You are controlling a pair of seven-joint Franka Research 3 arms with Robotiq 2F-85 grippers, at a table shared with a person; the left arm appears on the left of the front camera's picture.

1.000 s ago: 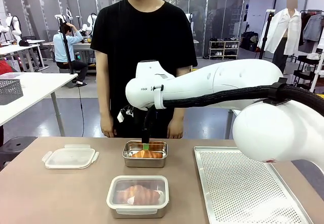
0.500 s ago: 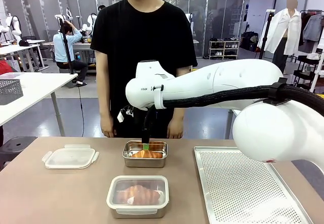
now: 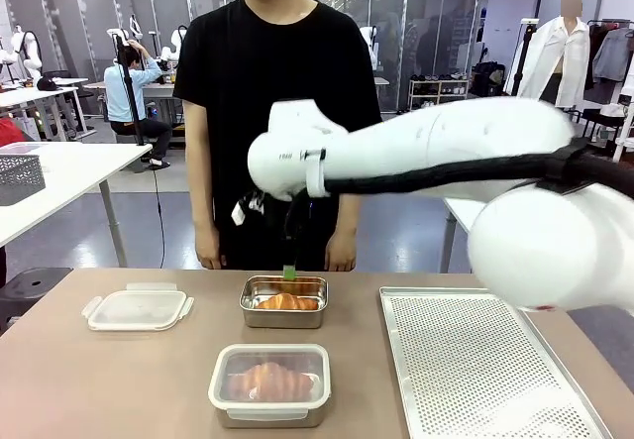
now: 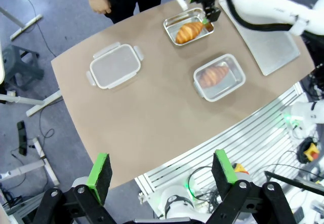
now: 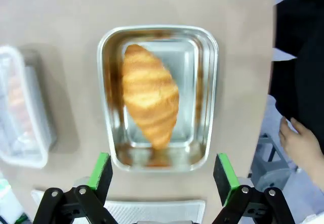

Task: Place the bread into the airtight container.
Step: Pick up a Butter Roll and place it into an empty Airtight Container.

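Bread [image 5: 150,100] lying loose in the steel container [image 5: 208,85], just released. Right gripper [image 5: 162,176], jaws spread and empty, lifting clear above that container compared with a second ago. Lid [image 3: 138,309] waiting left of container. Left gripper [image 4: 162,171] spread wide, hovering off the table. Front fingertip partly masking container's far rim.

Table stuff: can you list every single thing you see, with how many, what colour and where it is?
Croissant: one, golden brown, lying in the open metal container.
Metal container: one, silver, lidless, middle of the table on the person's side.
Lidded container: one, clear lid on, a second croissant inside, near edge of the table.
Loose lid: one, clear, flat on the table's left part.
Perforated tray: one, silver, right part of the table.
Person: one, black shirt, standing at the far side.
Right gripper: open, green pads, above the metal container.
Left gripper: open, high over the near edge.
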